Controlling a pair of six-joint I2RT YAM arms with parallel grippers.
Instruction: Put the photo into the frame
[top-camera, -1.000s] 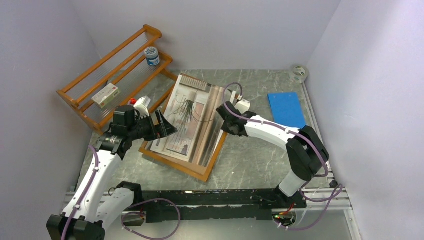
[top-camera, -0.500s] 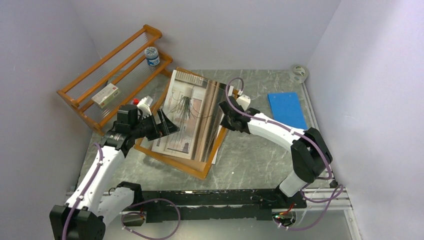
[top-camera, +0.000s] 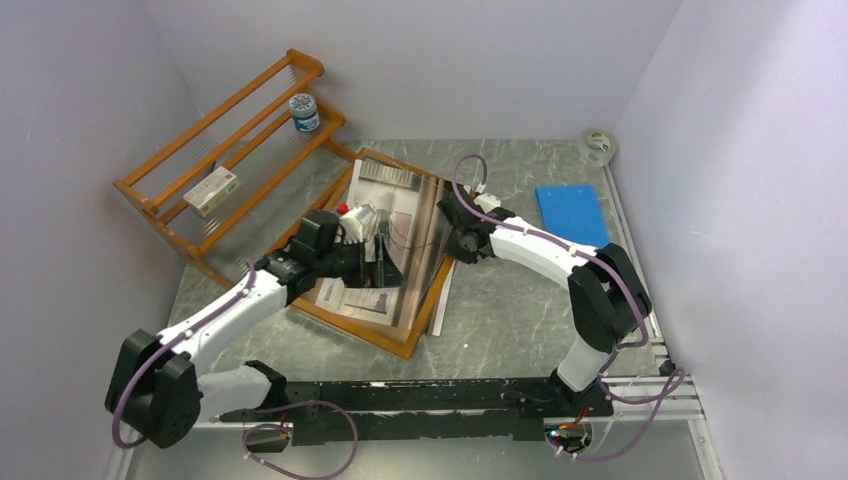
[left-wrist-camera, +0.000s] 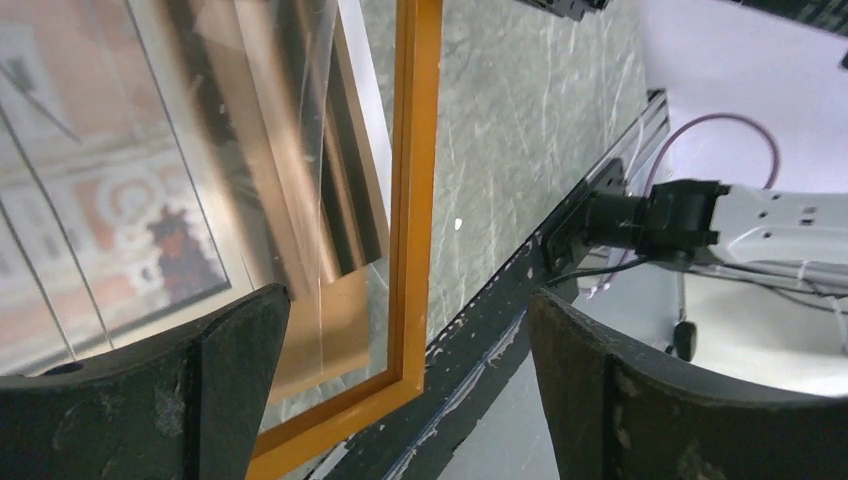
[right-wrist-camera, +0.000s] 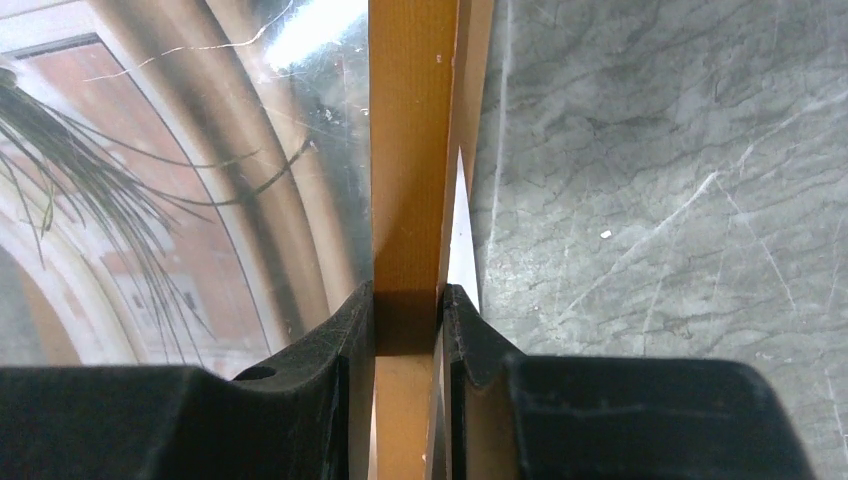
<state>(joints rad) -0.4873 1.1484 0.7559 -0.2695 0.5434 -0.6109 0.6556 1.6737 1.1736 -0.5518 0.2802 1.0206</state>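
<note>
Bare table (top-camera: 500, 320) lay open between the arm bases and the frame (top-camera: 343, 326), which sat skewed mid-table, the photo (top-camera: 395, 190) showing at its glass. The left gripper (left-wrist-camera: 400, 320) hung over the pane, jaws wide and empty. The right gripper (right-wrist-camera: 408, 310) pinched the frame's right rail. Beyond, a rack (top-camera: 230, 130) crowded the frame's far-left edge, and a blue sheet (top-camera: 572, 218) lay far right.

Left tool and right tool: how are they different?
The left tool is spread wide open, while the right tool is pinched almost shut. The left tool holds nothing, but the right tool grips the wooden edge of the frame. What they share: both have black fingers, and both are at the frame.
</note>
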